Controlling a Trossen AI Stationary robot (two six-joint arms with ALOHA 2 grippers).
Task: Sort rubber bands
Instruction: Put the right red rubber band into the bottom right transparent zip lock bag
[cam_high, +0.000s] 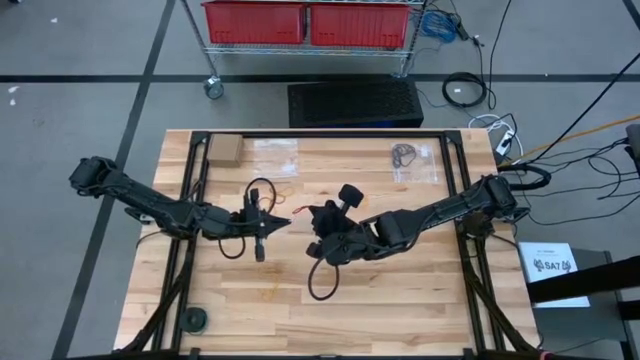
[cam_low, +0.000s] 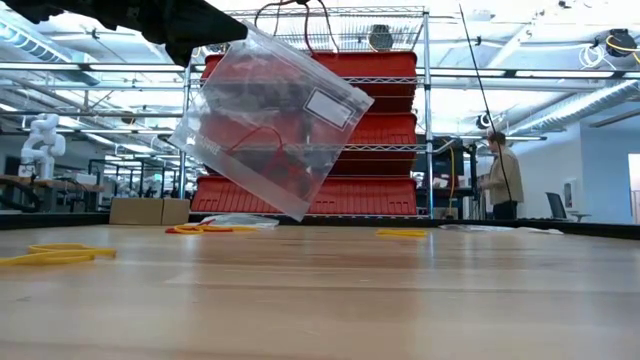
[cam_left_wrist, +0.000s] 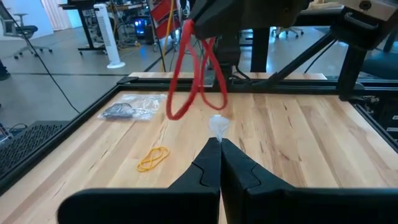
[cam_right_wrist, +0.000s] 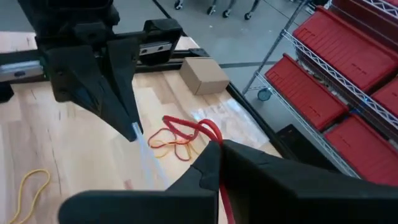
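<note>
Right now your left gripper (cam_left_wrist: 219, 140) has its fingers pinched on a corner of a clear bag (cam_low: 268, 120), lifted over the bench (cam_high: 400, 300); your right gripper (cam_right_wrist: 214, 149) grips red bands (cam_left_wrist: 193, 74) above it; yellow bands (cam_left_wrist: 153, 158) lie on the wood.

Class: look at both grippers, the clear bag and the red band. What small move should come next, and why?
Probably the right gripper should lower its red rubber band into the clear plastic bag. The left gripper is shut on the bag's edge and holds it off the table, and the band hangs beside it, not yet inside.
</note>
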